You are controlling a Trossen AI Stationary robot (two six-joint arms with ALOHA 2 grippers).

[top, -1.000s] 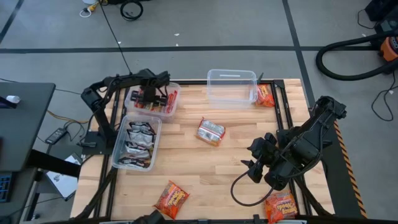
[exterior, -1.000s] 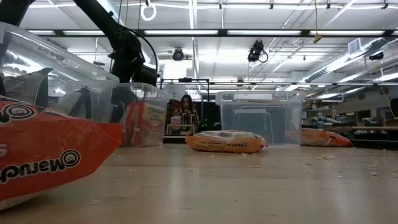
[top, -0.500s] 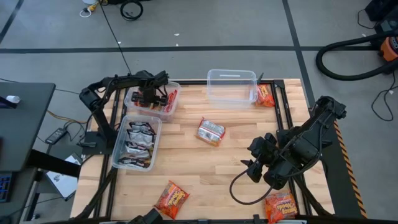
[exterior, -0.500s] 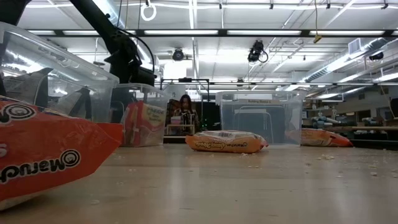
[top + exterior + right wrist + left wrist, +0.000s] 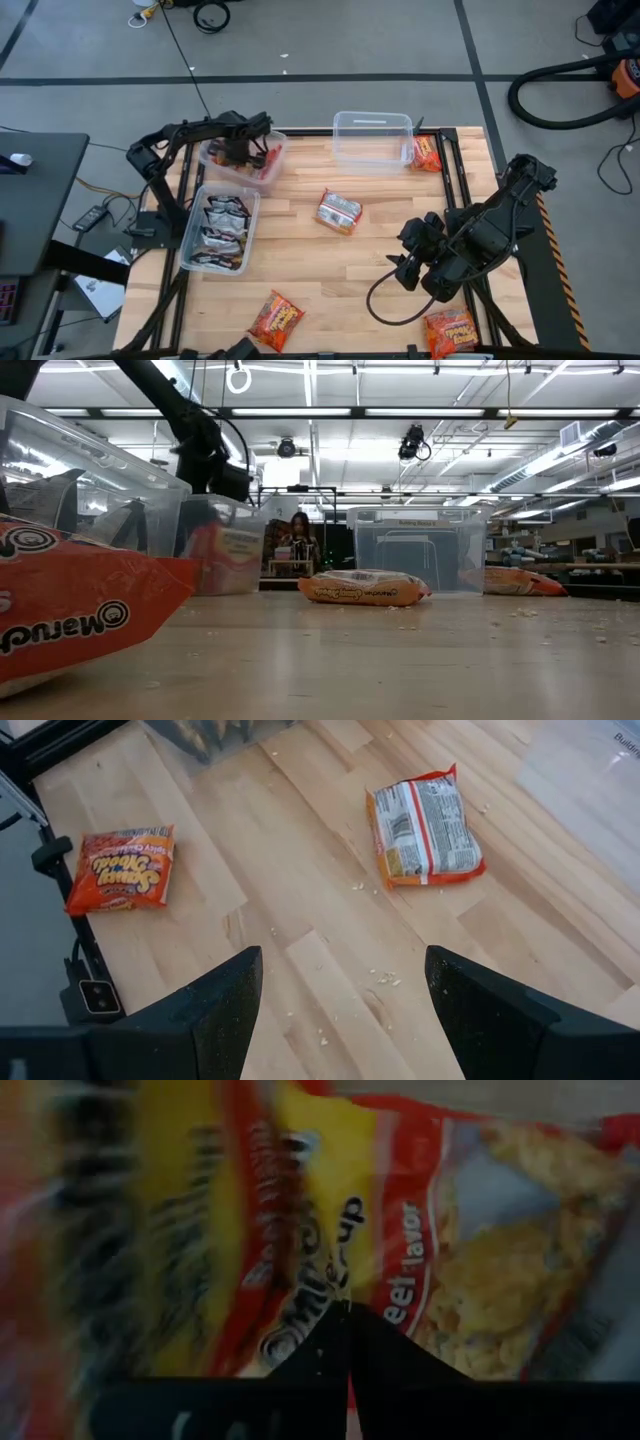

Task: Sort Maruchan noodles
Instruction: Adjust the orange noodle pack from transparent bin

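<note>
My left gripper (image 5: 243, 155) reaches down into the clear bin (image 5: 212, 170) at the table's far left, fingers shut (image 5: 346, 1308). Just beyond the tips lies a yellow-and-red noodle packet (image 5: 330, 1210). My right gripper (image 5: 405, 265) hangs open (image 5: 345, 1020) above the table's near right part, with nothing between its fingers. One packet (image 5: 339, 211) lies flat mid-table and shows in the right wrist view (image 5: 425, 830). Orange packets lie at the near left (image 5: 275, 320), the near right (image 5: 450, 330) and the far right (image 5: 427, 153). My left gripper points down at the face of the yellow-and-red packet (image 5: 345, 1270) in the bin, fingertips pressed together. Whether the tips touch or pinch the packet I cannot tell; the fingers themselves hide that spot.
A second clear bin (image 5: 190, 262) with silver-black packets stands at the left edge, near side of the first. An empty clear bin (image 5: 372, 138) stands at the far middle. Bare wood lies between the bins and the mid-table packet. In the low view an orange packet (image 5: 80, 610) fills the near left.
My left gripper has shut inside the far-left bin and rolled a little about its own axis, shifting a little sideways. The yellow-and-red packet in that bin has shifted slightly. My right arm has kept still.
</note>
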